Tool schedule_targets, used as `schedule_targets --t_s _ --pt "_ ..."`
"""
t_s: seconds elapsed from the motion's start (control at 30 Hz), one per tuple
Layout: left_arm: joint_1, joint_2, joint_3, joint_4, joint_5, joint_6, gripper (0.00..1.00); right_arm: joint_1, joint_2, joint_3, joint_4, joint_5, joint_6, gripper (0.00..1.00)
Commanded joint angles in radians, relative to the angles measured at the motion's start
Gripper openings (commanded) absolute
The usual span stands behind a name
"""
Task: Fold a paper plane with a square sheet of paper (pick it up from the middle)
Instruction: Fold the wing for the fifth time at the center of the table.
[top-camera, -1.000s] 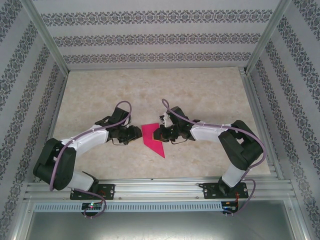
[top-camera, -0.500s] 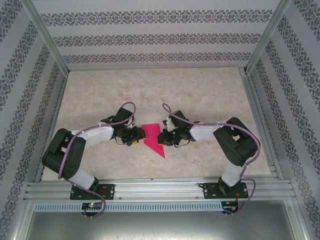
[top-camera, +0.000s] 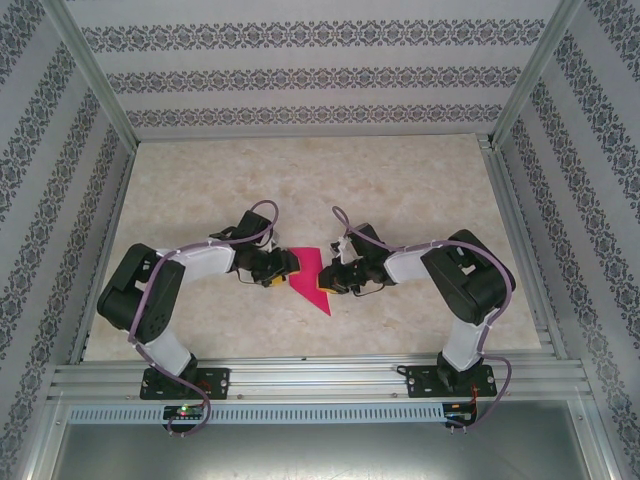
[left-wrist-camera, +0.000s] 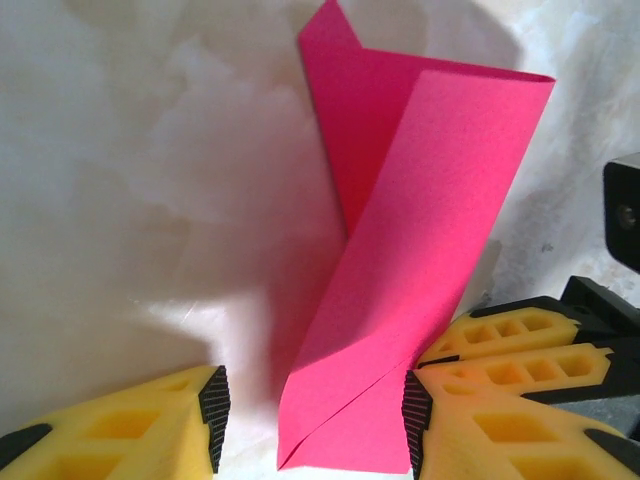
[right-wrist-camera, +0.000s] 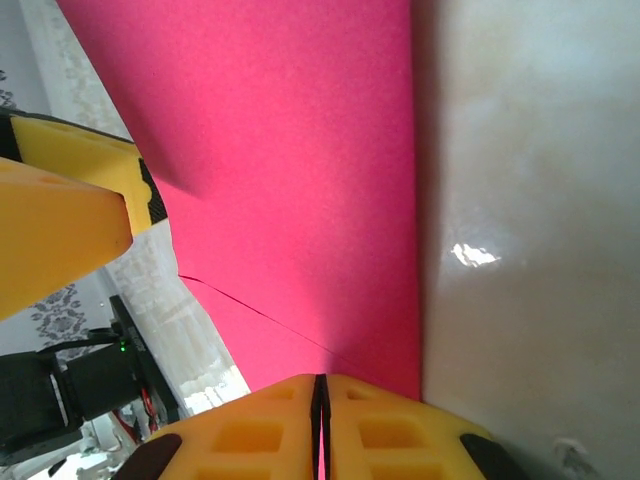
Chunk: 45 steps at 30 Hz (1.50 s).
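Paper, folded, mid-frame on table; my right claw pressed on its edge, my left claw gaped astride it.

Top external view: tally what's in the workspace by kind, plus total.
pink paper sheet: 1
robot grippers: 2 (left gripper, right gripper)
Total: 3
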<state>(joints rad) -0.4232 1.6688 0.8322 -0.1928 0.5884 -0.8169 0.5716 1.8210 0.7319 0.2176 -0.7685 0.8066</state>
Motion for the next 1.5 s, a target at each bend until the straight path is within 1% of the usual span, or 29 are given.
schedule_targets --t_s 0.0,0.17,0.3,0.4,0.5,0.63,0.7,0.77,0.8,0.87,0.9,0.93,0.97,1.03,1.13,1.2,1.23,1.33,1.47 --pt "0.011 0.033 0.027 0.055 0.037 -0.005 0.52 -0.008 0.072 -0.028 0.02 0.065 0.006 0.12" --pt "0.012 0.07 0.033 0.122 0.078 -0.021 0.51 -0.011 0.082 -0.029 0.017 0.069 0.003 0.12" --pt "0.011 0.074 0.031 0.163 0.104 -0.036 0.46 -0.012 0.083 -0.026 0.017 0.067 0.004 0.13" --pt "0.012 0.083 0.031 0.185 0.126 -0.047 0.34 -0.014 0.071 -0.018 0.01 0.067 0.006 0.15" --pt "0.011 0.078 0.031 0.19 0.125 -0.052 0.24 -0.013 0.054 -0.003 -0.004 0.071 0.006 0.17" --pt "0.012 0.058 0.034 0.172 0.107 -0.068 0.13 -0.013 -0.007 0.016 -0.02 0.064 0.005 0.24" --pt "0.011 0.042 0.037 0.139 0.079 -0.087 0.09 -0.012 -0.076 0.017 -0.06 0.105 -0.012 0.3" --pt "0.012 0.019 0.038 0.122 0.054 -0.119 0.05 -0.005 -0.172 0.008 -0.129 0.204 -0.054 0.34" --pt "0.012 0.007 0.033 0.125 0.047 -0.136 0.05 0.004 -0.217 0.005 -0.167 0.264 -0.077 0.35" --pt "0.012 -0.019 0.03 0.119 0.027 -0.162 0.06 0.041 -0.312 -0.025 -0.198 0.42 -0.141 0.37" --pt "0.011 -0.027 0.03 0.116 0.023 -0.165 0.06 0.076 -0.349 -0.045 -0.194 0.507 -0.184 0.4" --pt "0.012 -0.034 0.034 0.11 0.02 -0.165 0.06 0.13 -0.386 -0.06 -0.195 0.626 -0.252 0.42" --pt "0.012 -0.037 0.037 0.097 0.016 -0.163 0.06 0.192 -0.405 -0.072 -0.187 0.715 -0.317 0.42" --pt "0.012 -0.04 0.046 0.084 0.018 -0.158 0.06 0.309 -0.421 -0.099 -0.129 0.864 -0.449 0.43" --pt "0.011 -0.037 0.048 0.083 0.023 -0.157 0.06 0.423 -0.375 -0.094 -0.071 0.995 -0.582 0.43" --pt "0.012 -0.037 0.051 0.073 0.018 -0.153 0.06 0.477 -0.339 -0.077 -0.056 1.073 -0.64 0.45" --pt "0.012 -0.04 0.053 0.069 0.015 -0.15 0.06 0.5 -0.32 -0.065 -0.053 1.091 -0.669 0.45" --pt "0.012 -0.041 0.053 0.065 0.011 -0.146 0.07 0.559 -0.268 -0.041 -0.039 1.188 -0.718 0.46" --pt "0.011 -0.037 0.054 0.067 0.017 -0.146 0.07 0.59 -0.198 -0.009 -0.034 1.271 -0.748 0.47"
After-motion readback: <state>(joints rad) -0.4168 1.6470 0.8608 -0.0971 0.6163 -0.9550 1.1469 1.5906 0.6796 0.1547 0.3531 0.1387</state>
